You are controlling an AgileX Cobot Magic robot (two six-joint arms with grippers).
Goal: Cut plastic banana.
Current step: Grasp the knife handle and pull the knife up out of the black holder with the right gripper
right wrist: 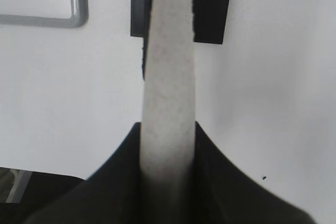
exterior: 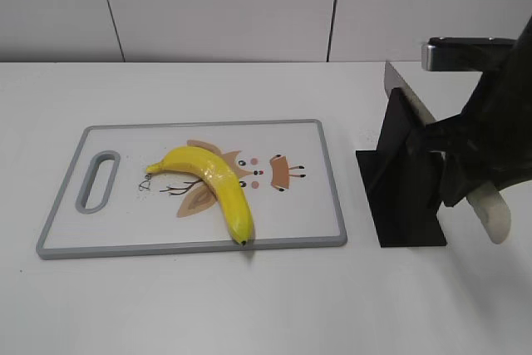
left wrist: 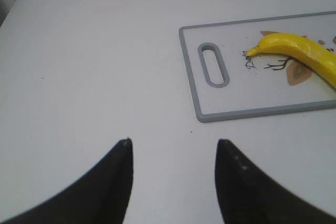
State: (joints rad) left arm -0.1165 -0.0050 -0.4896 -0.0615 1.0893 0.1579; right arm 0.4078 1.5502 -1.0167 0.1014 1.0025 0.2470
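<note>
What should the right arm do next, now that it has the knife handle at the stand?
Probably lift the knife clear of the black stand. The right end effector is shut on its pale handle, but the blade appears still seated in the stand, right of the cutting board. The plastic banana lies whole on the board, and the left end effector is open over bare table.

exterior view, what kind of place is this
Probably a lab tabletop staged as a play kitchen: a bare white table, a cartoon-printed cutting board holding a plastic banana, and a black knife stand.
</note>
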